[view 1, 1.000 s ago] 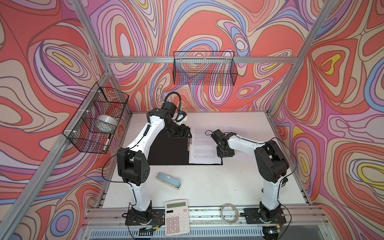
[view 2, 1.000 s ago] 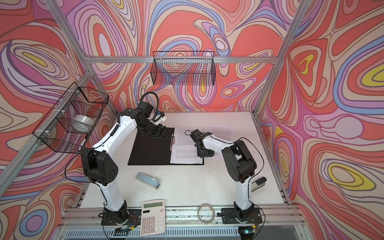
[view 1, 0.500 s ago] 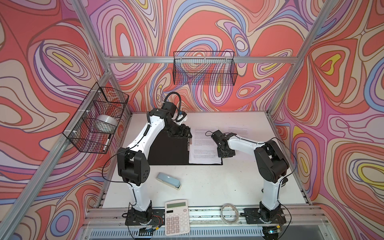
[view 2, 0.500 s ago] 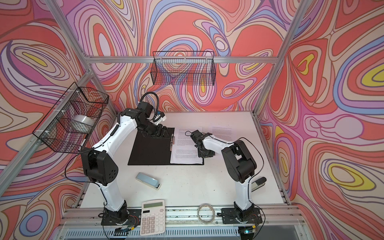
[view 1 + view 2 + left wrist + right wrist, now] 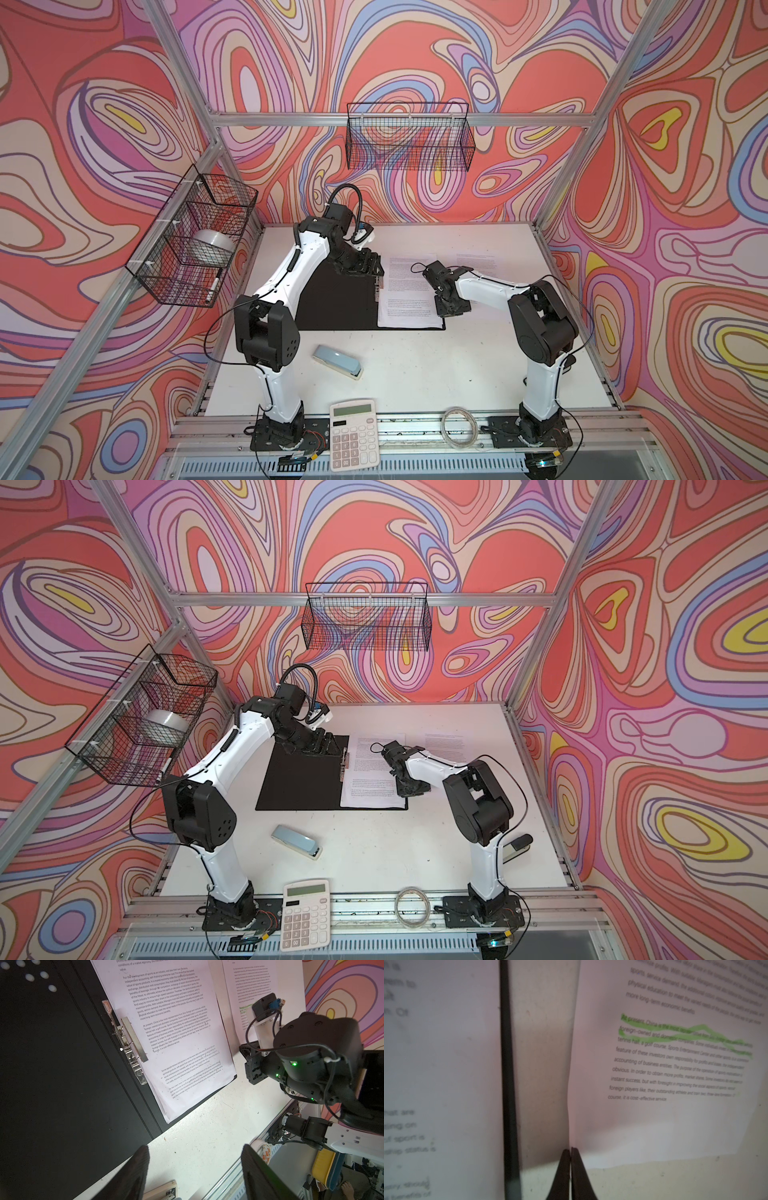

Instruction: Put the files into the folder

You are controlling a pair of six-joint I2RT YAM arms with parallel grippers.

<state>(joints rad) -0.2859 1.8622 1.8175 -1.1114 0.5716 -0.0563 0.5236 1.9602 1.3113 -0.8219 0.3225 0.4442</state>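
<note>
In a top view a thin open folder (image 5: 332,299), black inside, lies on the white table (image 5: 415,365). One of the white printed files (image 5: 405,291) rests on its right half, with a loose sheet (image 5: 484,266) just beside, partly hidden by the right gripper (image 5: 449,311). The left wrist view cuts off the left gripper (image 5: 195,1153), jaws wide and empty. The blurred right wrist view shows fingers (image 5: 562,1167) pressed together at the green-highlighted sheet's edge; whether paper is caught is unclear.
</note>
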